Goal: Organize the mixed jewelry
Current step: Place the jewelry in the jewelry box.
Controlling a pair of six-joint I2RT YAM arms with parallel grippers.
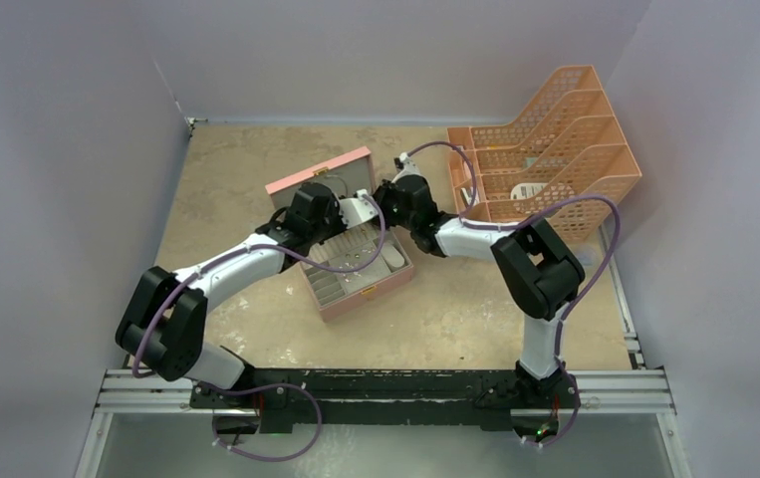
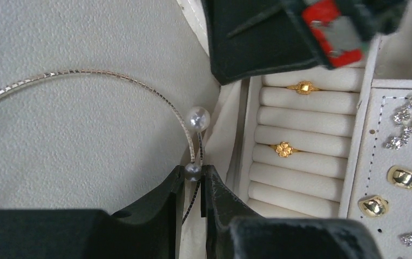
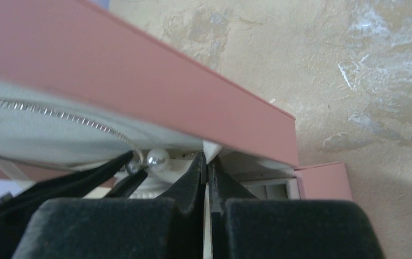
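The right gripper (image 3: 208, 162) is seen with its black jaws pressed together, a small white edge just at their tips. Above, a pink rectangular box lid (image 3: 139, 70) with pale lining is crossed by a thin silvery wire hoop (image 3: 58, 113), which is ended by two pearl beads (image 3: 157, 159). A mottled beige tabletop (image 3: 355, 81) is seen to the right.

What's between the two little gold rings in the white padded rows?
Only bare white padded rolls lie between the upper gold ring and the flower-shaped gold ring, seen in the left wrist view.
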